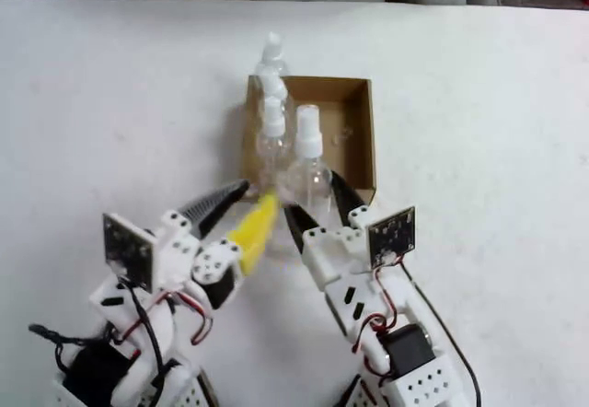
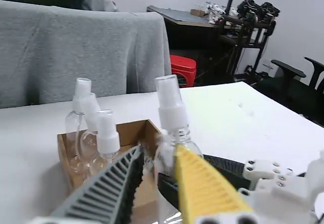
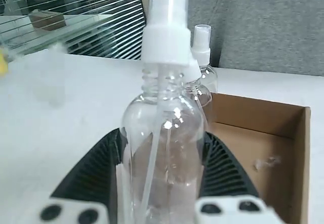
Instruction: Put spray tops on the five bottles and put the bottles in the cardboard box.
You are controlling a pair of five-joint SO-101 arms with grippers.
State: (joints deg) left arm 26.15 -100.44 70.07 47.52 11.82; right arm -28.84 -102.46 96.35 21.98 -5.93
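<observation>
Right pincer [image 1: 311,195] closed on the round body of a clear bottle [image 3: 162,148], which stands upright with its spray top [image 3: 164,36] seated, at the near edge of the cardboard box [image 1: 372,140] on the bench [image 1: 479,103]. Left pincer [image 1: 258,193] just beside it, jaws parted and empty. We judge the bottle light, thin-walled and slick: hold it low on the body, gently, never by the top. Three capped bottles [image 2: 81,117] line one box wall.
</observation>
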